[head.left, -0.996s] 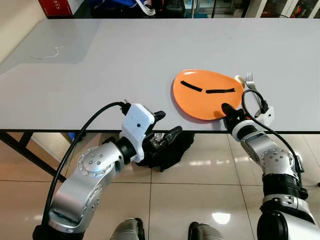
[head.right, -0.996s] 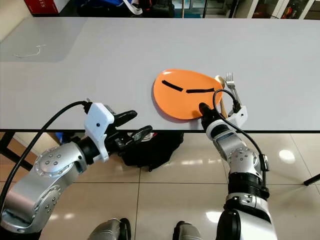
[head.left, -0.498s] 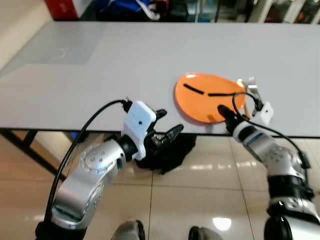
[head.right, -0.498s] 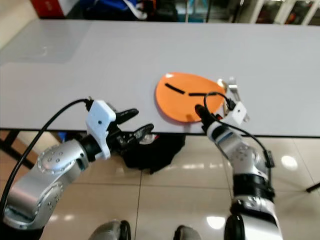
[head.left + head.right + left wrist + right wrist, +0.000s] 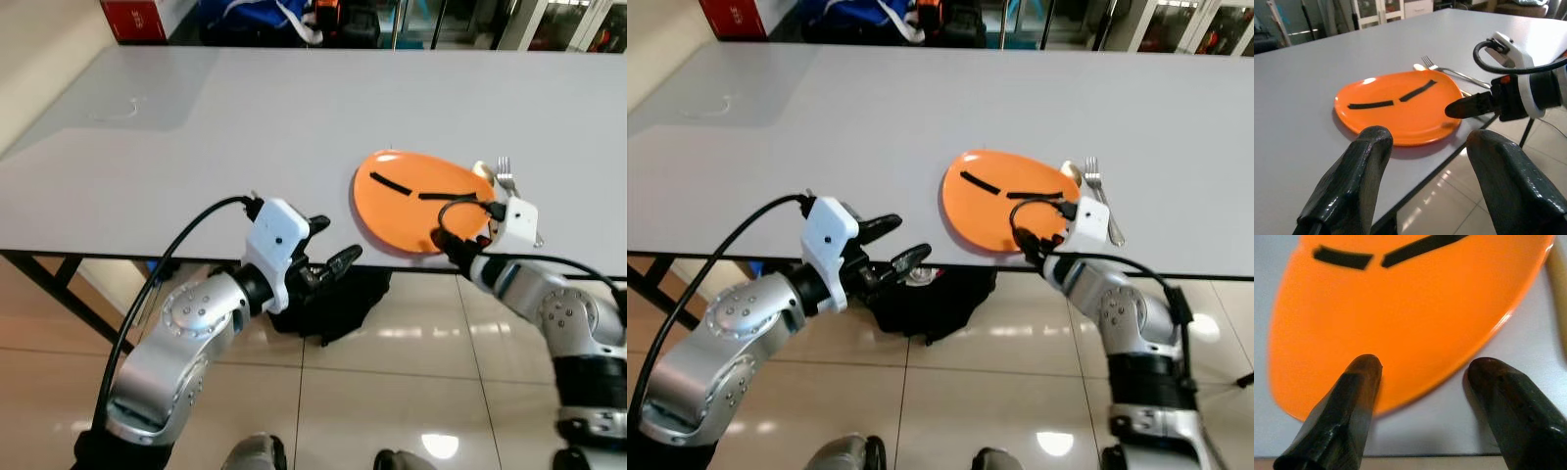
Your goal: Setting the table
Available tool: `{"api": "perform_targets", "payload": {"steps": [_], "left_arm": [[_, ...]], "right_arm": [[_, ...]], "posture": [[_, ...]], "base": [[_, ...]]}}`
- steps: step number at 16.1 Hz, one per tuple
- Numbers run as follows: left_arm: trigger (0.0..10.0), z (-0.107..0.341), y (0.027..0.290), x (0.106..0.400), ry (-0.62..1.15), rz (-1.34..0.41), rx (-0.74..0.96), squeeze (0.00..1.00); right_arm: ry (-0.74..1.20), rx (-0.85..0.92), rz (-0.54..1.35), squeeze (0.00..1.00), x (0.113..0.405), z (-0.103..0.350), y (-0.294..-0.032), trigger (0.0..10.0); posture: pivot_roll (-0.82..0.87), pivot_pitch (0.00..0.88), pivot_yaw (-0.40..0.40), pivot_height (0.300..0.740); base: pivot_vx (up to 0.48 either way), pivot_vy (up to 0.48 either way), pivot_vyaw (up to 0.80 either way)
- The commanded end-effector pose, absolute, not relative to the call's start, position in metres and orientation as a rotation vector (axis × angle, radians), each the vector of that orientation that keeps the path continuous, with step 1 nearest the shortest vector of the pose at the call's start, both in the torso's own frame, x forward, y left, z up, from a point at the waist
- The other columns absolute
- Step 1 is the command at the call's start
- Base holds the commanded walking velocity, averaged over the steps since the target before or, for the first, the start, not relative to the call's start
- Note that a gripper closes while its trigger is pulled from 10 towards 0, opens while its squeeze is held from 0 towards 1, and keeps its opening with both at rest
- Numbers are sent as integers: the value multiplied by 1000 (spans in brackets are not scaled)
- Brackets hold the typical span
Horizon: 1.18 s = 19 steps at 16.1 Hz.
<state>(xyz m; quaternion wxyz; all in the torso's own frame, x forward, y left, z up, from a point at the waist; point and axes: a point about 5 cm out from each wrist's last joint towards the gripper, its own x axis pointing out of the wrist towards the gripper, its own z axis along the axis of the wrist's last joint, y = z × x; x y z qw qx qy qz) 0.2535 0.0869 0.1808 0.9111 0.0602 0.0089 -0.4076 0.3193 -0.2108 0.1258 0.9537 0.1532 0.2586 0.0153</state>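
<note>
An orange plate (image 5: pixel 416 201) with two black strips lies on the grey table (image 5: pixel 196 147), close to its front edge at the right. A fork (image 5: pixel 506 176) and a spoon (image 5: pixel 1069 169) lie just right of the plate. My right gripper (image 5: pixel 441 240) is open at the plate's near rim. In the right wrist view one finger (image 5: pixel 1359 382) hangs over the plate (image 5: pixel 1410 313) and the other over the bare table beside it. My left gripper (image 5: pixel 333 242) is open and holds nothing, hovering in front of the table edge, left of the plate (image 5: pixel 1400 105).
A black bag (image 5: pixel 333 299) lies on the tiled floor under the table's front edge. A thin white cord (image 5: pixel 127 103) rests on the table at the far left. A red box (image 5: pixel 132 18) and blue bags stand beyond the far edge.
The camera has shifted a little. My right arm has swung out to the right and lower, with its gripper still at the plate's near rim. The left arm and the plate stay put.
</note>
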Motion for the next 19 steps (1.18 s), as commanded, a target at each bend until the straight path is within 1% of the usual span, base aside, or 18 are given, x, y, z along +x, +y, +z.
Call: {"api": "perform_targets", "payload": {"steps": [1,2,3,6,7,9,10,11,12,13,14,15,17,19], "left_arm": [[10000,182,83,253,11,-866,132,0],[10000,182,82,254,10,-867,133,0],[10000,182,82,254,8,-867,133,0],[10000,182,82,254,8,-868,133,0],[10000,182,83,254,3,-863,131,0],[10000,184,84,254,-17,-848,129,0],[10000,193,95,267,-88,-648,106,0],[10000,194,98,270,-94,-603,102,0],[10000,193,104,271,-99,-562,110,0],[10000,189,111,270,-93,-518,141,0],[10000,183,116,268,-82,-481,166,0],[10000,176,119,265,-60,-429,195,0],[10000,173,120,268,-63,-369,207,0],[10000,173,118,268,-71,-337,182,0]], "right_arm": [[542,253,43,0,317,125,-208,10000],[516,123,51,0,319,129,-209,10000],[497,57,79,0,319,130,-206,10000],[488,-59,127,0,317,132,-199,10000],[452,-11,151,0,312,141,-198,10000],[391,23,179,0,308,152,-197,10000],[101,61,199,0,291,188,-201,10000],[49,67,196,0,286,195,-202,10000],[-29,61,132,0,275,204,-207,10000],[-127,0,13,0,259,208,-212,10000],[-136,-48,-30,0,246,200,-208,10000],[-117,-28,-54,0,234,181,-197,10000],[-156,59,-32,0,231,177,-184,10000],[-135,105,-29,0,234,168,-174,10000]], "posture": [[10,70,51,740],[9,70,50,740],[8,70,50,740],[9,69,47,740],[12,67,42,740],[10,68,41,740],[8,64,36,740],[8,64,36,740],[2,63,38,740],[-3,61,43,740],[-5,57,49,740],[0,57,57,740],[0,54,59,740],[14,47,41,740]], "base": [[0,0,0],[0,0,0],[0,0,0],[0,0,0],[0,0,0],[0,0,0],[0,0,0],[0,0,0],[0,0,0],[0,0,0],[0,480,0],[0,480,0],[0,480,0],[0,480,0]]}}
